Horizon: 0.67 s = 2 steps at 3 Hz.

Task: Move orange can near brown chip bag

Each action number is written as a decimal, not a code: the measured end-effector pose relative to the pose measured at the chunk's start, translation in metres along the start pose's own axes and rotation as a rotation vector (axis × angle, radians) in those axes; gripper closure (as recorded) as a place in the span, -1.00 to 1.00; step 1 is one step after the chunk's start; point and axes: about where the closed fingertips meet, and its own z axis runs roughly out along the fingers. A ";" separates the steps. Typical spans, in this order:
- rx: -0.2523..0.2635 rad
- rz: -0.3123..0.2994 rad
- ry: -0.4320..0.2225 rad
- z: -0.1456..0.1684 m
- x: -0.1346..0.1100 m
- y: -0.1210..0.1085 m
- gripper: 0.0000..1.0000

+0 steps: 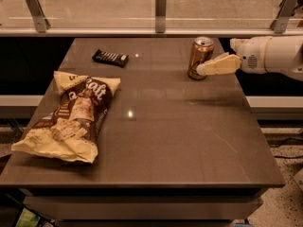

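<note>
The orange can [200, 56] stands upright at the far right of the brown table [180, 141]. My gripper [203, 68] reaches in from the right edge at can height, and its pale fingertips [218, 65] touch or overlap the can's lower right side. The brown chip bag [75, 117] lies flat at the left of the table, far from the can.
A small black candy bar wrapper [110, 57] lies at the far left-centre of the table. A glass rail with metal posts [161, 4] runs behind the table. The table's right edge is just under my arm [274, 55].
</note>
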 end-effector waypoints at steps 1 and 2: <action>-0.010 0.002 -0.048 0.014 0.000 -0.004 -1.00; -0.027 0.000 -0.082 0.029 0.001 -0.009 -1.00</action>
